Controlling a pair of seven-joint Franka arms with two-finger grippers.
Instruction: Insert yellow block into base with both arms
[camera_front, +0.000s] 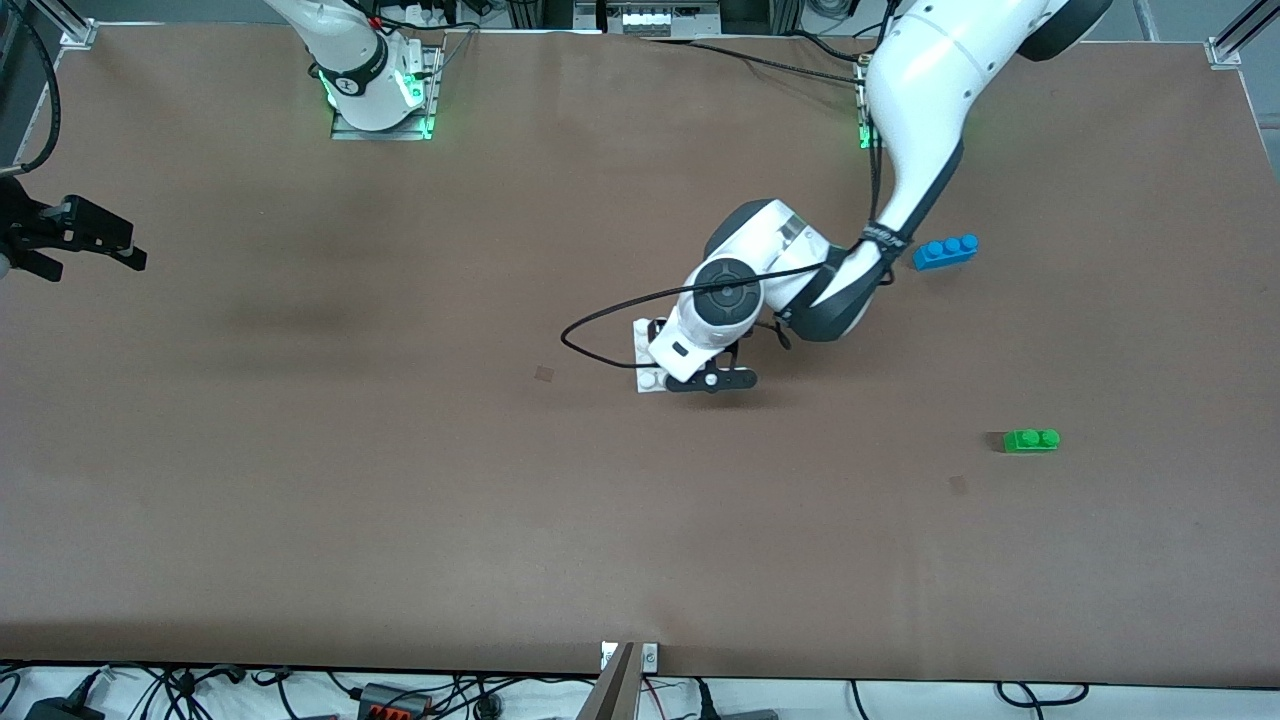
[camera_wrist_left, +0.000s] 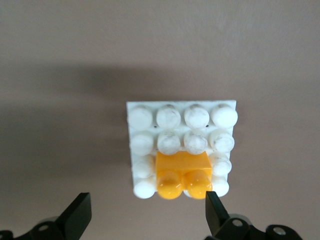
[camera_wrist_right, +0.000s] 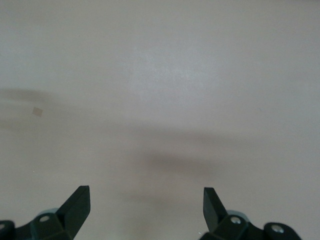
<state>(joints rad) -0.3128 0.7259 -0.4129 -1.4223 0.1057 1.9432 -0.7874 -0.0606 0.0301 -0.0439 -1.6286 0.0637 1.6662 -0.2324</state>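
The white studded base lies on the brown table, and only its edge shows in the front view under the left arm's hand. The yellow block sits on the base's studs one row in from the edge; the hand hides it in the front view. My left gripper is open and empty just above the base, with its fingers wide apart and clear of the block. My right gripper is open and empty over bare table at the right arm's end, where the arm waits.
A blue three-stud brick lies beside the left arm, toward the left arm's end. A green two-stud brick lies nearer to the front camera than the blue one. A black cable loop hangs off the left wrist beside the base.
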